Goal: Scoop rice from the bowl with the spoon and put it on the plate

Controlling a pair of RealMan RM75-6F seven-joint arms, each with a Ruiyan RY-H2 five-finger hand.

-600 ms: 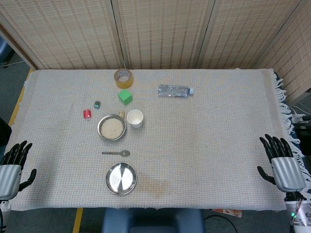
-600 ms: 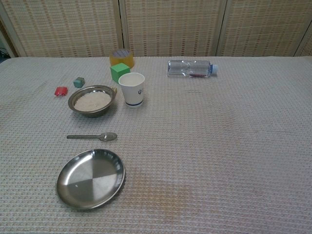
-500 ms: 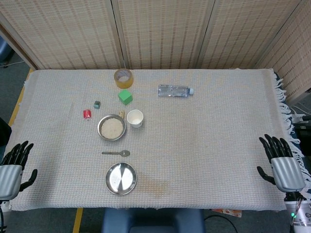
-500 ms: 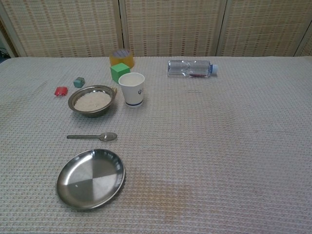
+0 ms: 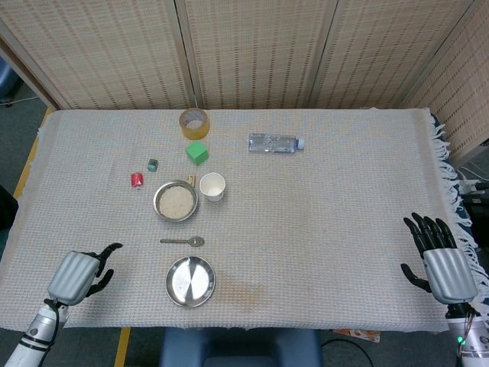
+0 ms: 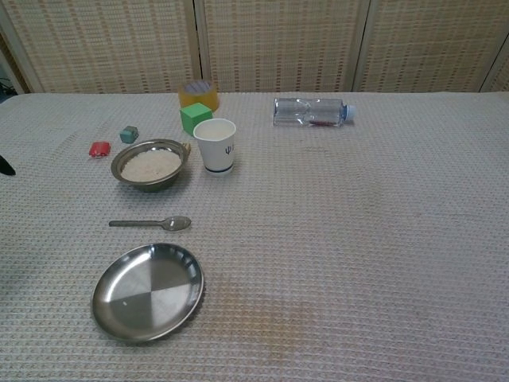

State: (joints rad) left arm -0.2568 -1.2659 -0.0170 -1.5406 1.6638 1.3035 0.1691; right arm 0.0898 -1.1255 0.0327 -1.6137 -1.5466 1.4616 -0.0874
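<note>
We see the table [image 5: 344, 191] covered by a pale woven cloth, with the task's things grouped on its left half. The bowl [image 5: 176, 202] of white rice sits just beside a white paper cup [image 5: 212, 186], which stands upright to its right. Nearer to us lies the spoon [image 5: 182, 241], flat on the cloth between the bowl and the plate [image 5: 190, 281], touching neither. The plate is bare metal, with no rice on it.

Our left hand [image 5: 79, 274] hovers over the near left part of the table, well left of the plate and spoon. Its back faces the head camera and its dark fingers [image 5: 107, 251] curl forward. It holds nothing, though from this angle we cannot tell for sure how far the fingers are closed. In the chest view only a dark tip shows at the left edge, probably part of this hand.

Our right hand [image 5: 439, 260] sits at the far right edge of the table, fingers spread apart and pointing away from us, holding nothing.

Further back are a green block [image 5: 197, 152], a roll of tape [image 5: 194, 122], and a clear water bottle [image 5: 275, 143] lying on its side. Left of the bowl lie a small red object [image 5: 137, 180] and a small teal cube [image 5: 153, 164].
</note>
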